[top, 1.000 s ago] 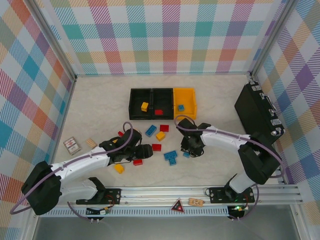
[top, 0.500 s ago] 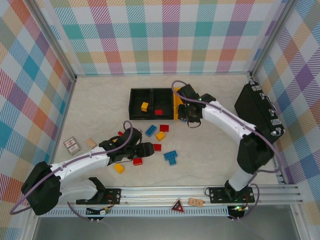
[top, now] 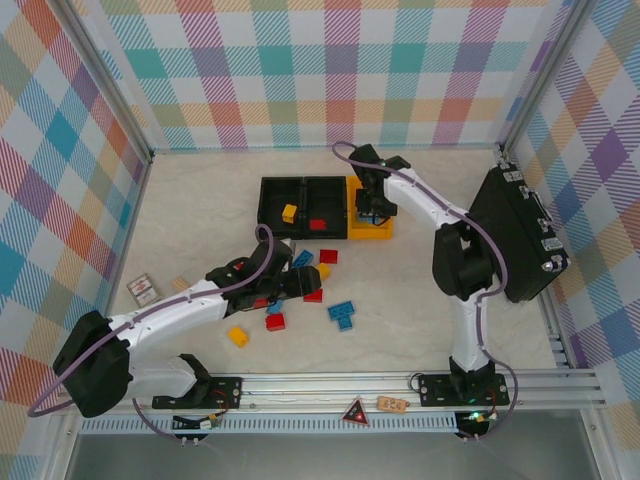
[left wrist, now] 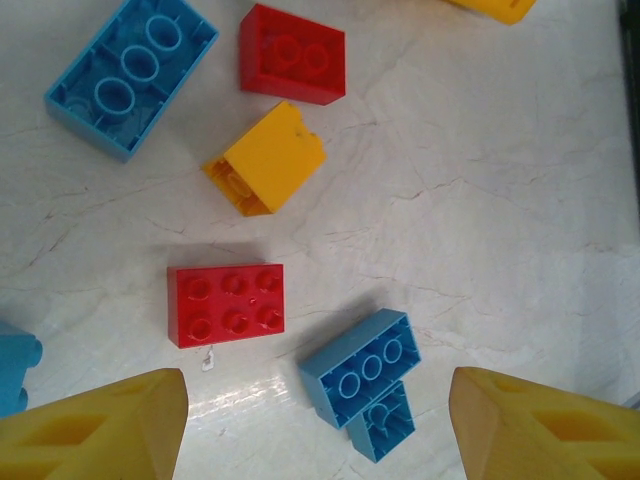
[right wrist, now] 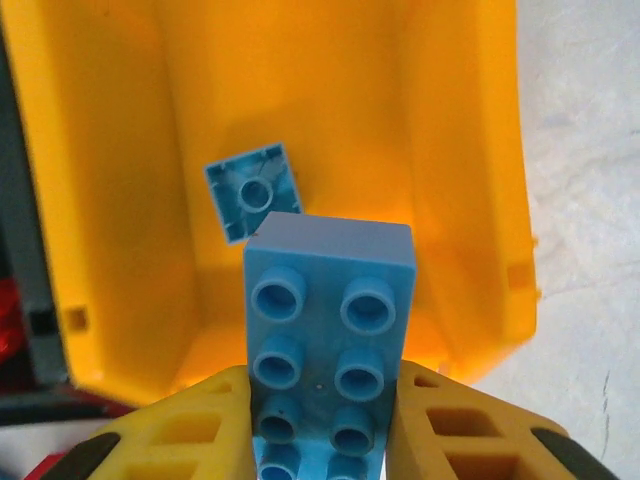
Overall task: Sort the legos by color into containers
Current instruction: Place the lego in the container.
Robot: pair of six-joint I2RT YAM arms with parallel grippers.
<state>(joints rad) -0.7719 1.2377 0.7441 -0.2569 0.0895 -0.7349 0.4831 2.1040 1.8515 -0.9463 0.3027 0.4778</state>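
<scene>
Right gripper (right wrist: 325, 415): clamped on blue brick (right wrist: 328, 300), which is held over yellow bin (right wrist: 110, 150). Brick is judged light, stiff, slick-sided; flat opposite sides are best pinched. Left gripper (left wrist: 320, 430) is spread, empty.

Bright, evenly lit from above; soft shadows beside bricks (left wrist: 225, 305); mild glare on table (left wrist: 250, 395); wrist views slightly soft.

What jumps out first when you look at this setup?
The right gripper pinches a blue brick over the yellow bin, where a smaller blue piece already lies. Nearer the arms, the left gripper hangs open over red, yellow and blue legos scattered on the pale table. Bright checked walls surround it all.
</scene>
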